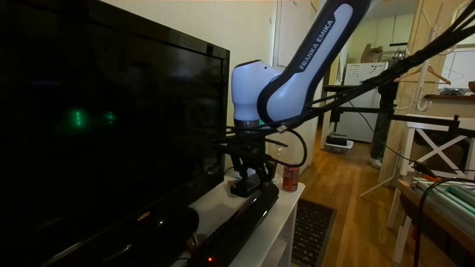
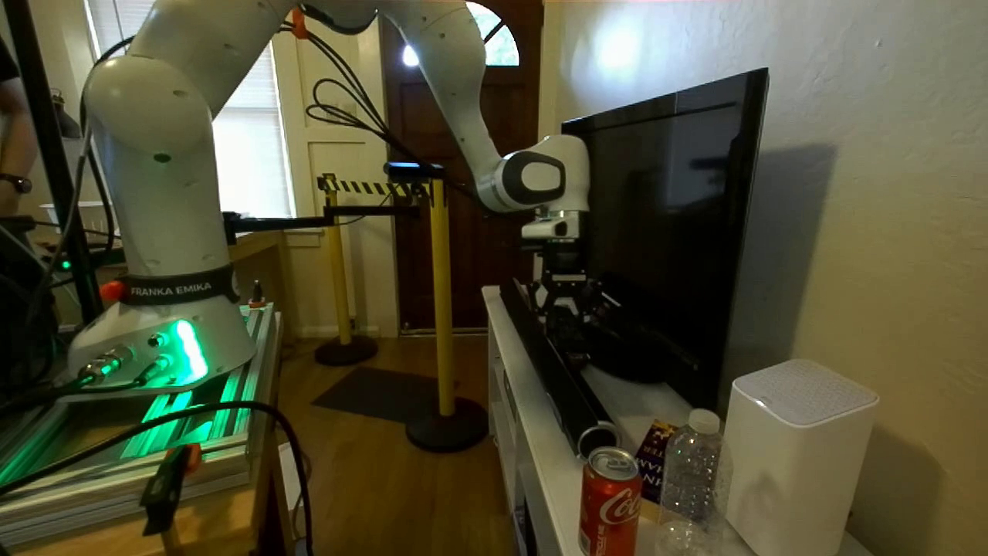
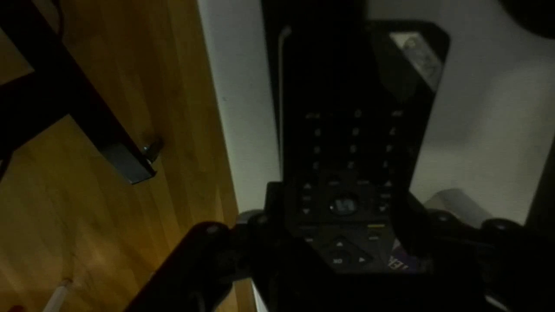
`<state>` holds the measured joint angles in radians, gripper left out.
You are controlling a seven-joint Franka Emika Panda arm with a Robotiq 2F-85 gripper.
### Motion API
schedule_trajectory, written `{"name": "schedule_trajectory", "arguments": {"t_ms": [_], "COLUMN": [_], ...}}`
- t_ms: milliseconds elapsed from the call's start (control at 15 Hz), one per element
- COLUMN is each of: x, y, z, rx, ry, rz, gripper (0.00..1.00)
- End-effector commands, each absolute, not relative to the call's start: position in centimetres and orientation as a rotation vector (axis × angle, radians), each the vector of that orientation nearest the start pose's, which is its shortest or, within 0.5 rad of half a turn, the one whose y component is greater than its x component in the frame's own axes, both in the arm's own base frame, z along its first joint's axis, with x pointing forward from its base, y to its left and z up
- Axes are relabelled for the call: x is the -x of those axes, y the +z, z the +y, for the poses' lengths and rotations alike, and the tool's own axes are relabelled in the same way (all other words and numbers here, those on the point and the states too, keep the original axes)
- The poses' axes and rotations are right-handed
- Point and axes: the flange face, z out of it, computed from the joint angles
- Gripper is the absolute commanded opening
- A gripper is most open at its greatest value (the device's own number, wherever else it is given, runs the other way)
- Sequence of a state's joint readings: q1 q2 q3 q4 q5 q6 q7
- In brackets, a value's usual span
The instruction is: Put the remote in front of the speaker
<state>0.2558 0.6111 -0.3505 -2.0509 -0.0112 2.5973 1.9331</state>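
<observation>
The remote (image 3: 351, 147) is a black rectangle with number buttons. In the wrist view it lies lengthwise between the two fingers of my gripper (image 3: 340, 206), which press on its long sides. In an exterior view the remote (image 1: 246, 187) shows under my gripper (image 1: 256, 178), between the TV and the far end of the speaker (image 1: 252, 215). The speaker (image 2: 552, 363) is a long black bar along the stand's front. In that view my gripper (image 2: 567, 305) is on the TV side of it. In the wrist view the remote covers most of the speaker (image 3: 314, 8). Dark shadow hides the lower finger parts.
The large black TV (image 1: 122, 111) stands close behind my gripper, on the white stand (image 2: 525, 432). A red can (image 2: 610, 502), a clear bottle (image 2: 691, 463), a dark printed packet (image 2: 654, 455) and a white box-shaped device (image 2: 799, 455) stand at one end.
</observation>
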Motion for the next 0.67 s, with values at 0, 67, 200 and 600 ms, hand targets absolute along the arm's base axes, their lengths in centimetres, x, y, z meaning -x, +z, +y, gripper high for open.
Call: {"name": "schedule_trajectory", "arguments": {"t_ms": [0,67,200,600], "x": [-53.0,-52.0,-50.6,-47.7], "y": [15.2,14.5,13.1,7.9], "z": [-3.6,-3.2,-2.6,-1.8], "rx": [1.799,1.802,1.809,1.824], "ry": [-0.204,-0.193,-0.192,-0.263], "rz": [2.754,2.754,2.732,2.672], "gripper": [0.36,0.36,0.36,0.36]}}
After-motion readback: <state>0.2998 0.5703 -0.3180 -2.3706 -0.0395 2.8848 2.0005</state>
